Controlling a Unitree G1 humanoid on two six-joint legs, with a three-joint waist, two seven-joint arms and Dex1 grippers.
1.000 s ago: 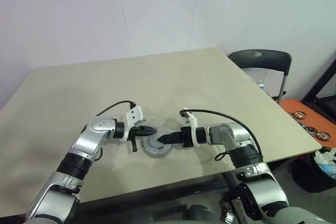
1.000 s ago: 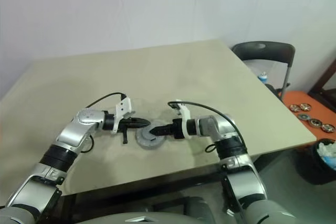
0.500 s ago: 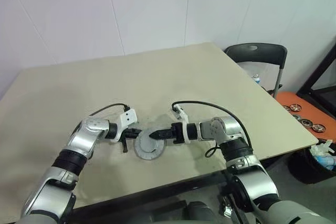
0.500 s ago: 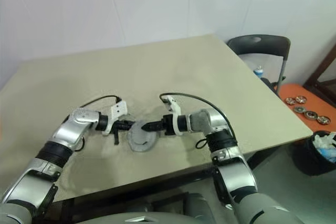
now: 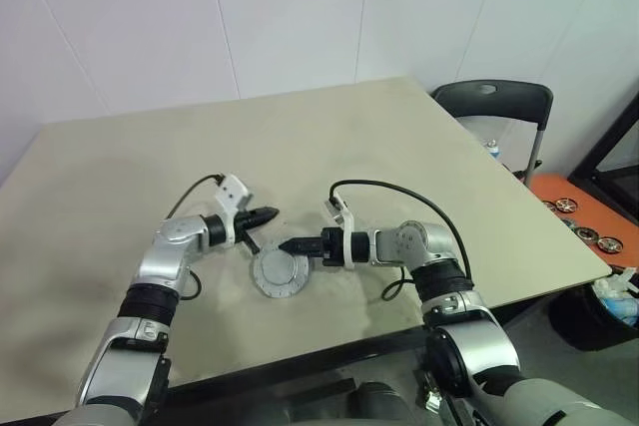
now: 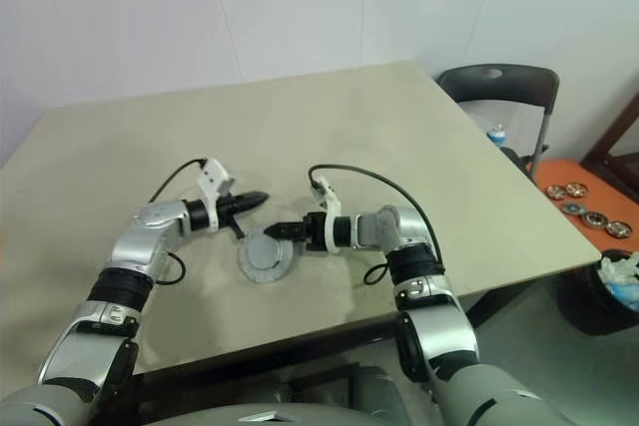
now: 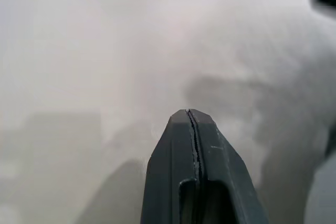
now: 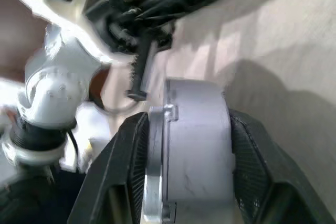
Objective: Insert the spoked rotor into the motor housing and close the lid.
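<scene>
Just over the worktop (image 5: 419, 157), near its front edge, the right gripper held the lid (image 5: 281, 273), a silver-grey disc; the motor housing and spoked rotor could not be made out separately beneath it, so the lid was judged already seated. Change noted: the left gripper (image 5: 268, 213), a second earlier at the disc's rim, had drawn away, and stood pressed shut with nothing in it. The right gripper (image 5: 287, 245) had narrowed, and the right wrist view showed it closed partway across the lid's thickness. Left forearm angled inward, gripper near level; right forearm reached leftward, tip at the disc's far rim.
</scene>
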